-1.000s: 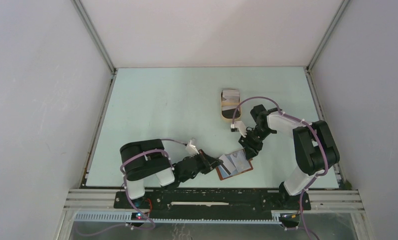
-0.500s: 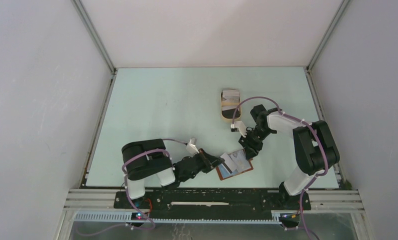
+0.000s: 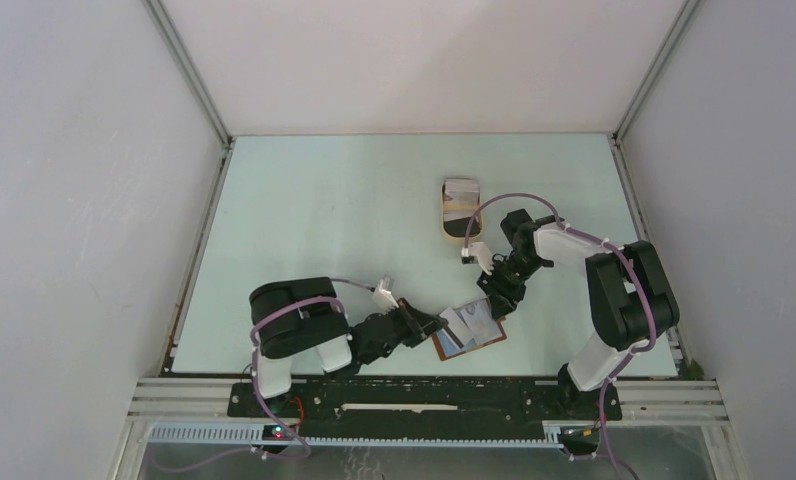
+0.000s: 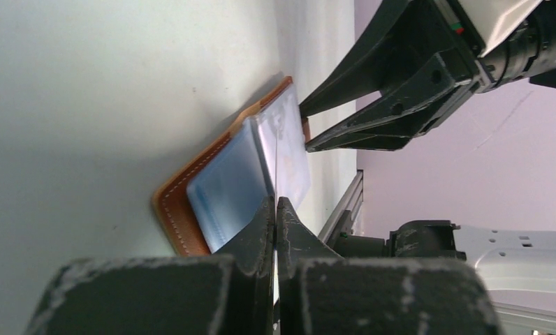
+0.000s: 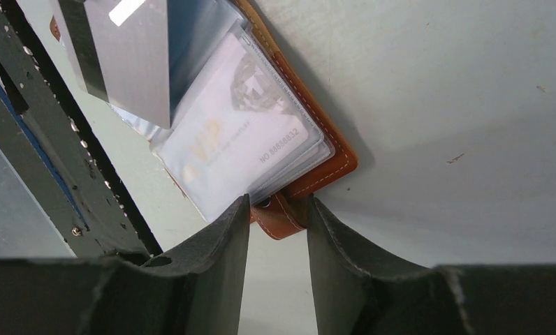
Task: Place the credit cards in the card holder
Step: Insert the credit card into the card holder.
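Observation:
The reddish-brown card holder (image 3: 471, 331) lies open on the table near the front, with clear sleeves and a white card (image 5: 240, 132) in one sleeve. My left gripper (image 3: 438, 324) is shut on a thin card held edge-on (image 4: 278, 150), and the card's far end reaches over the holder's sleeves (image 4: 226, 188). That card shows grey in the right wrist view (image 5: 135, 63). My right gripper (image 3: 500, 296) sits at the holder's far edge, its jaws closed around the brown snap tab (image 5: 281, 218). More cards (image 3: 461, 195) lie in the tan tray.
The tan oval tray (image 3: 445, 222) stands behind the holder near the table's middle. The black front rail (image 3: 424, 398) runs just below the holder. Both arms meet closely over the holder. White walls enclose the table.
My left arm has shifted slightly to the right, but its gripper has stayed in place. The right arm has not moved.

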Controlling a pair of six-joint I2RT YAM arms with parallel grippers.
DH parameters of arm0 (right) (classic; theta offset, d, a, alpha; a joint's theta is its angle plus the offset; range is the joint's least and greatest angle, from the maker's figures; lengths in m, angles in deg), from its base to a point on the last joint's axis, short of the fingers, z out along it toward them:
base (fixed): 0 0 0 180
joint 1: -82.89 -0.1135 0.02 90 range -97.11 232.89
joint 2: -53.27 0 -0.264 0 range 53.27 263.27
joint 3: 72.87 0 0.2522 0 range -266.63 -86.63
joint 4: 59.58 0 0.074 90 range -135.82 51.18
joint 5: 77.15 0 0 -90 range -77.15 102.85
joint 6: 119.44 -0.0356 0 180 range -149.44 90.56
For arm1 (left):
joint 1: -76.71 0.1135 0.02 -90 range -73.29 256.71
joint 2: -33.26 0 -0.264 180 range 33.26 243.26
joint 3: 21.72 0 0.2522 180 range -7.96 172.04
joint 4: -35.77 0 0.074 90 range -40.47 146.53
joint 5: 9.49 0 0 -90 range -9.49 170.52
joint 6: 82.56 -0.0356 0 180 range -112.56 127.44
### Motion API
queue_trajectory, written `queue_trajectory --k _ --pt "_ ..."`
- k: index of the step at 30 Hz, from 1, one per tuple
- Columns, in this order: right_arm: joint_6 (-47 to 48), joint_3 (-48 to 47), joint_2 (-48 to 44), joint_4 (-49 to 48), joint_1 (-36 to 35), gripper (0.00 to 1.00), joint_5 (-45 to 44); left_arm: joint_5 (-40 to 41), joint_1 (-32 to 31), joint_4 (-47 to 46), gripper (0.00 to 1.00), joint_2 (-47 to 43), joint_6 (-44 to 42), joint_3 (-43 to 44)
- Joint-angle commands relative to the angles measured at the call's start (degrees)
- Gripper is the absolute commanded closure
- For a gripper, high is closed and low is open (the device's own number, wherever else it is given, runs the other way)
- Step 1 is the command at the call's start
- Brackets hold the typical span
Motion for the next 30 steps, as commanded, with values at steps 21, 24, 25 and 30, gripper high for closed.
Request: queue_trajectory --k 21,24,25,30 --pt "-0.4 -1.7 0.0 0.2 -0.5 0.56 0.6 -3.0 1.3 3.2 1.0 2.8 2.3 3.4" --pt "-0.4 -1.7 -0.1 0.2 -0.5 0.56 0.5 -3.3 1.4 3.2 1.0 3.1 2.5 3.5" --pt "-0.4 -1.7 -0.1 0.2 -0.6 0.57 0.6 -3.4 1.4 3.3 1.0 3.2 2.6 3.5" --pt "-0.4 -1.7 -0.1 0.2 -0.6 0.57 0.6 -3.8 1.5 4.3 1.0 3.3 2.6 4.1"
